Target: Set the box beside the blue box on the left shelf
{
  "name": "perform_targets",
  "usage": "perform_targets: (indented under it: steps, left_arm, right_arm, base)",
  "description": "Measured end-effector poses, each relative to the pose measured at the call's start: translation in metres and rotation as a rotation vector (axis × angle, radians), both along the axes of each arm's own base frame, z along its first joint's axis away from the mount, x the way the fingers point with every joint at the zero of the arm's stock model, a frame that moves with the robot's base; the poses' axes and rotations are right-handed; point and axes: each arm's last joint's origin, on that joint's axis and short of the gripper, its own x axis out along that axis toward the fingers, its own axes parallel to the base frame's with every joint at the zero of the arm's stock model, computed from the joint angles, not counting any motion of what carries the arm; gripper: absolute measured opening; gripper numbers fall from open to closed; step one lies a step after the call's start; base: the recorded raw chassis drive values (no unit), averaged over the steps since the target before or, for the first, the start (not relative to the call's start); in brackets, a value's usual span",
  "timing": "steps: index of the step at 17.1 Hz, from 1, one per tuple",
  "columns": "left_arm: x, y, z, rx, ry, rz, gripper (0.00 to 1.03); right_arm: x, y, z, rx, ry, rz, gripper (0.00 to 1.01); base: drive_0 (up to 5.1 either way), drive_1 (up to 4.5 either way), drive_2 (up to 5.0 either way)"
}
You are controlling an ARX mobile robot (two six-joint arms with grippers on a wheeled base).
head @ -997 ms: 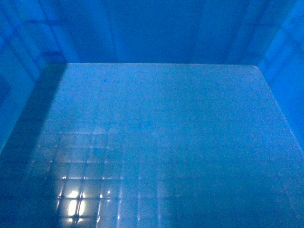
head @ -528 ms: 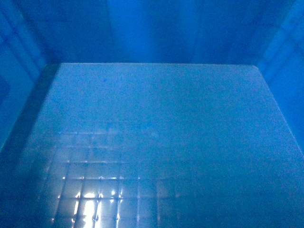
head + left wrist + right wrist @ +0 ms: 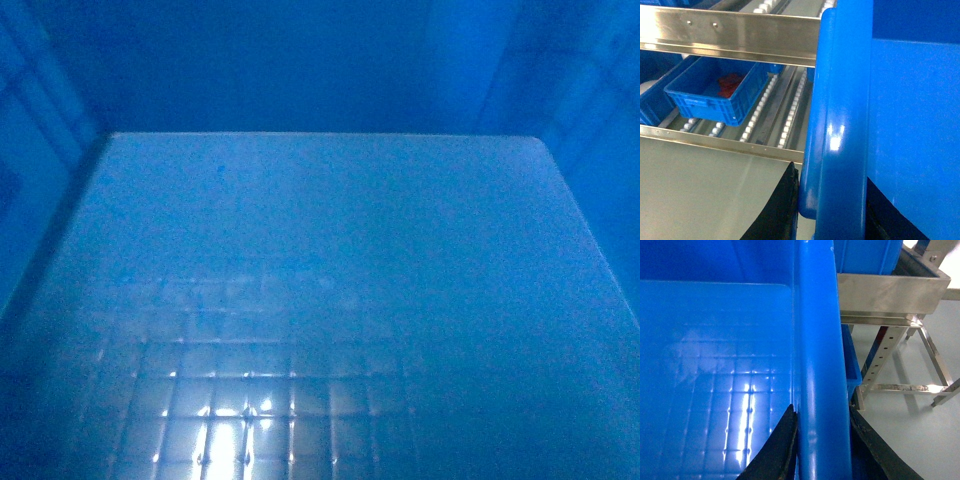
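The big blue box fills the head view completely: all that shows is its flat floor with a faint grid of squares, a bright glare patch low and left of centre, and the inner walls rising on the far side and both flanks. It is held up off the floor between the two arms, right in front of the shelf rack.

The left claw straddles the box's thick left rim. One dark finger lies on the outer side and the other shows at the lower right on the inner side, so the rim sits pinched between them. The right claw does the same on the right rim, with a dark finger against the inside wall and its partner on the outside, clamped on the rim.

Past the left rim, the rack's steel rails cross the left wrist view. Between them runs a lower shelf of white rollers. A smaller blue box sits on those rollers to the left, well apart from the carried box, with something red inside that I cannot make out. In the right wrist view a steel shelf edge and perforated legs stand on the pale floor, just beside the box's right rim.
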Motion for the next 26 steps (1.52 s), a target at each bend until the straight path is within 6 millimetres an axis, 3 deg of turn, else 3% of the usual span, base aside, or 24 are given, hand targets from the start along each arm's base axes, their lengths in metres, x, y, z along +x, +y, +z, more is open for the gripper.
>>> perform_targets:
  steps: [12,26]
  left_arm:
    - [0.0001,0.0,0.0,0.0,0.0,0.0,0.2]
    - [0.0001,0.0005,0.0,0.001,0.0,0.004,0.2]
  right_arm:
    - [0.0,0.0,-0.0002,0.0,0.001,0.0,0.22]
    - [-0.0003,0.0009,-0.0003,0.0,0.002,0.004,0.22]
  base:
    - [-5.0,2.45,2.4]
    - [0.0,0.0,0.0]
